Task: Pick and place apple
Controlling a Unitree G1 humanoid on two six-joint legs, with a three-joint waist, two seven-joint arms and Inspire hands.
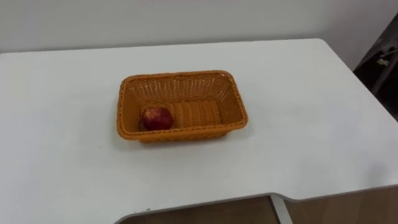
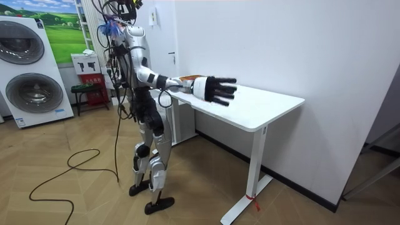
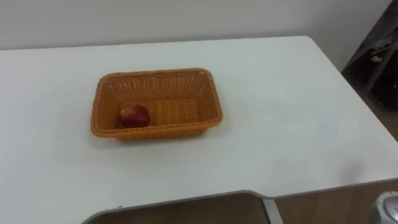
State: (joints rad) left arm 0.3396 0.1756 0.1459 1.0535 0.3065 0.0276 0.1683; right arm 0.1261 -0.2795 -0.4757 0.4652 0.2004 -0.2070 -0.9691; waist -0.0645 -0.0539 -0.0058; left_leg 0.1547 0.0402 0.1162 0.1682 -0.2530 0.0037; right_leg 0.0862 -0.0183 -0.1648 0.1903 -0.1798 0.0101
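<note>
A red apple (image 1: 157, 117) lies inside an orange wicker basket (image 1: 231, 99), in its left end near the front wall. The basket stands on a white table (image 1: 298, 143), a little left of the middle. In the room view I stand at the table's near side, and the basket (image 2: 186, 79) shows just behind my outstretched arm. My right hand (image 2: 215, 89) is stretched out over the table (image 2: 262, 106) with its fingers straight and spread, holding nothing. It is well to the right of the basket.
The table's front edge has a curved cutout (image 1: 205, 208) just before me. A dark piece of furniture (image 1: 380, 62) stands past the table's right end. Two washing machines (image 2: 31, 69) and a small dark green stool (image 2: 92, 87) stand behind me.
</note>
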